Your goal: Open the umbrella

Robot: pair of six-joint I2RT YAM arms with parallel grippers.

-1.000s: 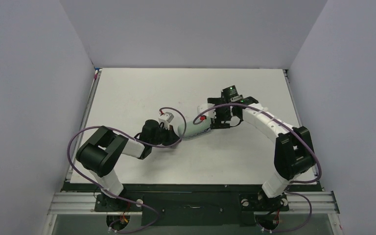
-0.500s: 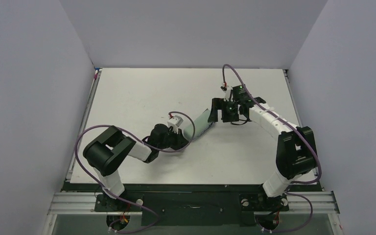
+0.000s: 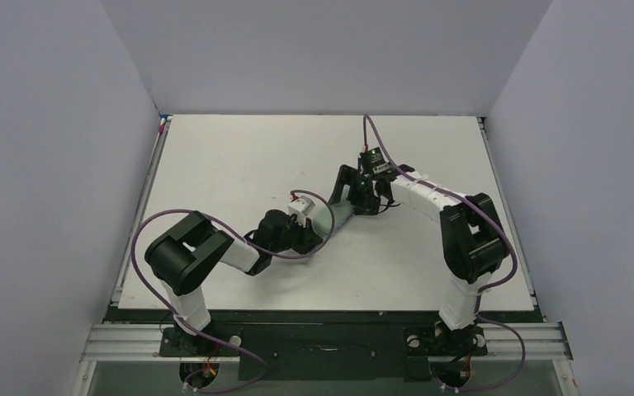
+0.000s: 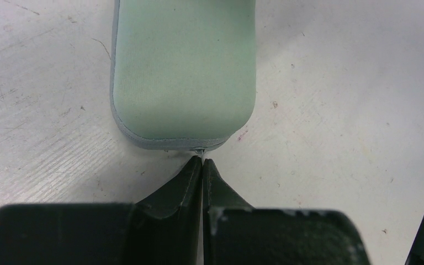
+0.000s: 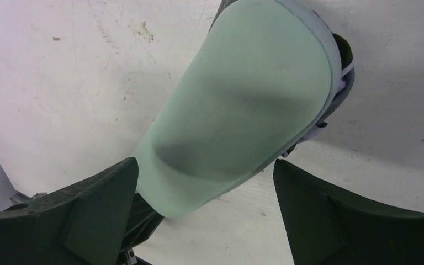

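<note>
**Case lies between both grippers; umbrella barely showing**

Top view: the pale green case (image 3: 336, 216) lies near the middle of the white table (image 3: 231, 157), slanting from near-left to far-right. The left gripper (image 3: 314, 238) is at its near-left end and the right gripper (image 3: 349, 191) at its far-right end. The umbrella cannot be made out from here.

Left wrist view: the left gripper (image 4: 202, 163) has its fingers pressed together. The tips meet the grey seam at the rounded end of the case (image 4: 182, 72), just where a small silvery tab (image 4: 200, 150) shows. I cannot tell whether the tab is caught between the tips.

Right wrist view: the right gripper (image 5: 205, 165) is spread wide, with one finger on each side of the end of the case (image 5: 243, 110). The right finger has its tip right at the edge of the case and the left finger is close beside it. Of the umbrella (image 5: 339, 83) only a thin lavender sliver shows, with dark material next to it, at the case's right edge. The rest is hidden.
</note>
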